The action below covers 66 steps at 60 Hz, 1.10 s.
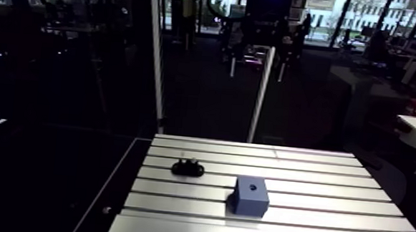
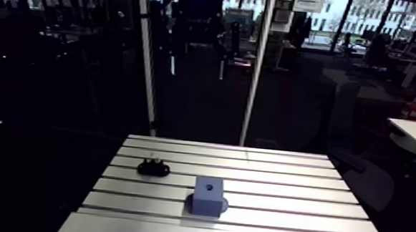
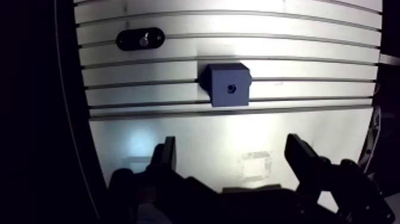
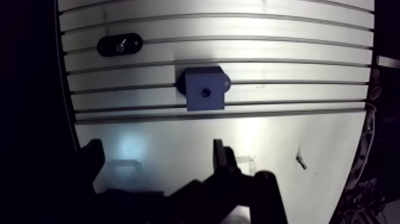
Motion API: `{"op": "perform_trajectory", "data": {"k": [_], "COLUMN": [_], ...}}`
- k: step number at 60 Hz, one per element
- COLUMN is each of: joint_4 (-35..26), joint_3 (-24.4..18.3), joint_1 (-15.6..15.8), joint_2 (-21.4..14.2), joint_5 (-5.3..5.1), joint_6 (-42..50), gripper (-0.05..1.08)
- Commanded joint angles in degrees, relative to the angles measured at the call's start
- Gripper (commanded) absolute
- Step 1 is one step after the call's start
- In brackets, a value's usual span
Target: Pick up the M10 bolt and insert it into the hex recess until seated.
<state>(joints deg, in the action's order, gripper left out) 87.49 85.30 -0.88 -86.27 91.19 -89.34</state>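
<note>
Claw point(image 3: 232, 148) hung released, fingers wide apart, nothing between them, above the bench point(image 3: 309, 128). Bolt point(image 3: 144, 39) sat in a black oval holder point(image 3: 128, 40), well ahead of the claw. Blue block point(image 3: 220, 77) with the recess point(image 3: 231, 89) on top stood between them, apart from the holder.

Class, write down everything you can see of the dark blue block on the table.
The dark blue cube-like block, matte like plastic, stands upright on the slotted aluminium table. Its top face has one small dark hole near its middle. Only the table touches it; it lies ahead of the open claw.
</note>
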Motion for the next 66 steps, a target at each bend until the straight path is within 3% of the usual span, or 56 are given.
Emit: {"op": "perform_trajectory", "data": {"k": [1,37,55,66], "joint_4": [0.09,1.08,14.63,22.29], "joint_3": [0.28,1.23,4.66,7.38], "joint_1": [0.43,0.69,7.23,8.07], "joint_2": [-0.08,0.73,5.29,7.16], "joint_5": [0.17,0.44,0.52,0.26], "joint_6": [-0.44,-0.27,0.08,0.17], "gripper": [0.01,0.01,0.01,0.01]}}
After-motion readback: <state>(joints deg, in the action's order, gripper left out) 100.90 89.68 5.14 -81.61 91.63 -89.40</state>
